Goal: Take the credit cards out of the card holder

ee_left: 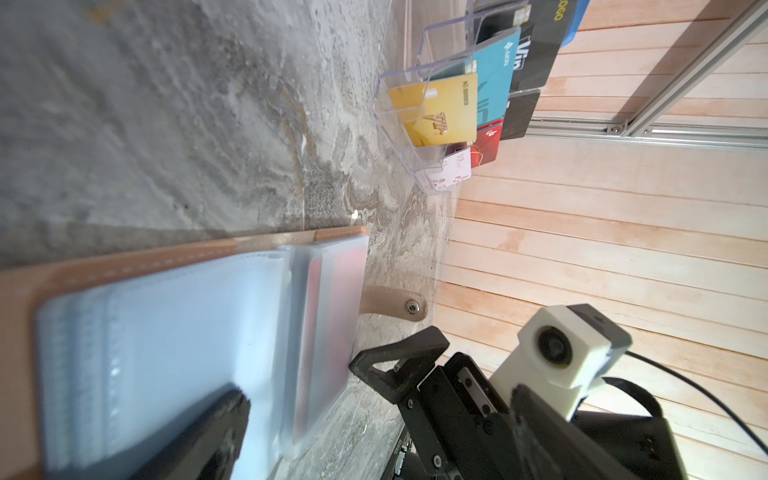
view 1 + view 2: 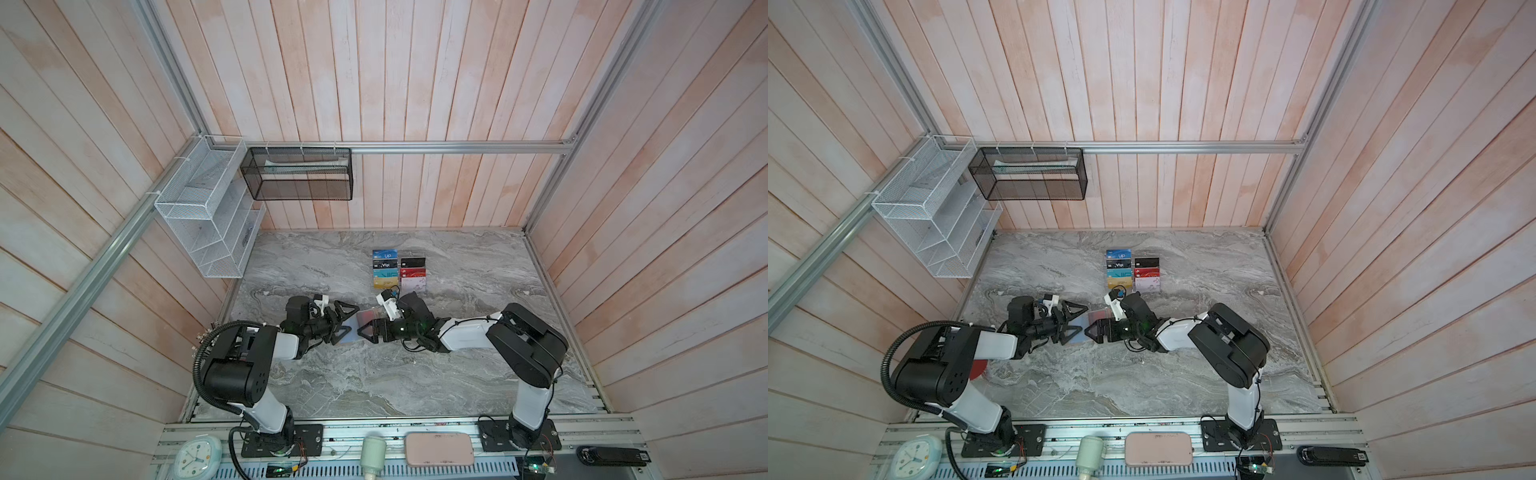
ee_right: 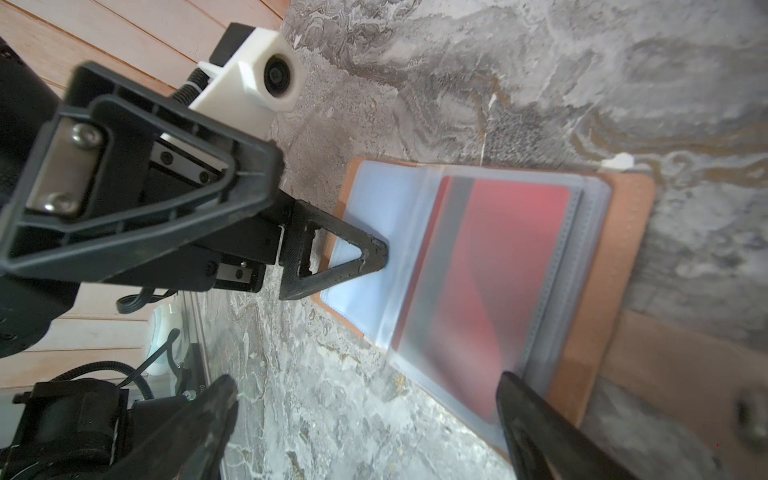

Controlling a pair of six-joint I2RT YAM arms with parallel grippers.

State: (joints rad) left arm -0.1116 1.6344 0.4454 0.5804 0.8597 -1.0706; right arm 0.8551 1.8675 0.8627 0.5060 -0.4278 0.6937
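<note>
- One card holder (image 2: 348,337) lies open and flat near the middle of the bench (image 2: 415,374), between the two grippers, tan cover down and frosted sleeves (image 3: 386,195) up
- One snap tab (image 1: 395,305) sticks out from its edge, flat on the marble
- One red card (image 3: 511,266) shows, tucked inside the top sleeve of the half nearer the right gripper; whether the sleeves beneath hold more I cannot tell
- Two grippers, both spread wide and grasping nothing
- The left gripper (image 2: 353,319) has one fingertip (image 3: 376,247) set on the pale, cardless sleeve page of its half
- The right gripper (image 2: 368,322) has one finger (image 1: 399,347) at the outer edge of the red card's sleeve; touching or not, I cannot tell
- One clear acrylic rack (image 2: 399,270) stands toward the back edge, well apart from the holder: two columns, four cards in one (blue, black, teal, gold) and three in its neighbour (black, red, white), seven counted in both top views
- Two wall baskets hang above the back left corner: a white wire basket (image 2: 199,216), contents unclear, and a black mesh basket (image 2: 299,174) with something pale and flat inside
</note>
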